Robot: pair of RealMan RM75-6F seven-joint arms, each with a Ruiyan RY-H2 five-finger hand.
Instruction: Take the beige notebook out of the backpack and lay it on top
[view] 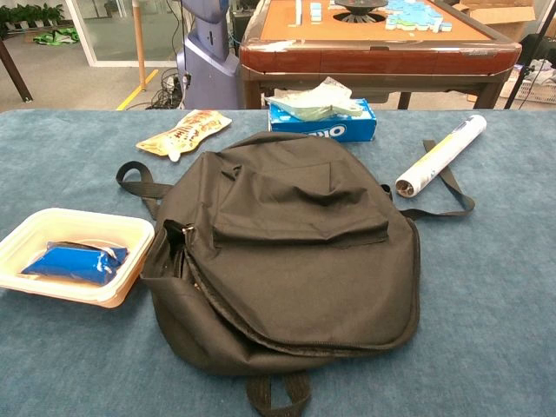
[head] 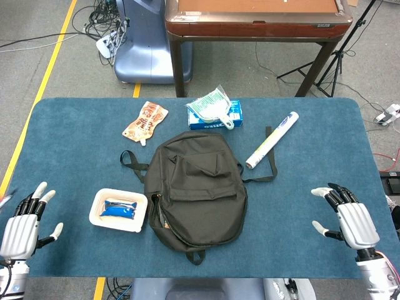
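Observation:
A black backpack (head: 195, 189) (view: 287, 252) lies flat in the middle of the blue table, front pocket up, its zipper partly open along the left side. No beige notebook shows in either view; the inside of the bag is hidden. My left hand (head: 24, 220) hovers at the table's near left corner, fingers spread and holding nothing. Far off at the near right, my right hand (head: 347, 215) is spread the same way, also empty. Both hands stand well apart from the bag, and neither appears in the chest view.
A white tray (head: 99, 211) (view: 35, 230) holding a blue packet sits left of the bag. Behind it lie an orange pouch (head: 145, 121), a blue Oreo box (head: 215, 115) with a pale bag on top, and a rolled tube (head: 272, 140) on a strap.

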